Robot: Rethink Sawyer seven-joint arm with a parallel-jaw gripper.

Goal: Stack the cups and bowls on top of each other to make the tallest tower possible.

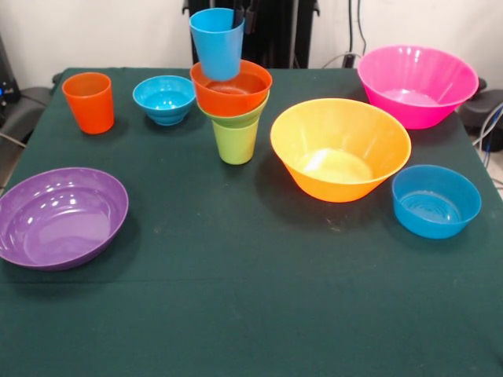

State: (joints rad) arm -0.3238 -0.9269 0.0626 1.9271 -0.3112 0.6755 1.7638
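Blue cup [217,41] held tilted over tower [233,106]; table [251,314] front w/ open room

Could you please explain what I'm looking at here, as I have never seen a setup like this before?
This is one picture, taken from across a table covered in dark green cloth. A robot arm hangs at the top; its pincer is barely visible by the light blue cup, which it holds over an orange bowl on a small green bowl and a lime green cup. Loose around them: an orange cup, two blue bowls, and purple, yellow-orange and pink bowls.
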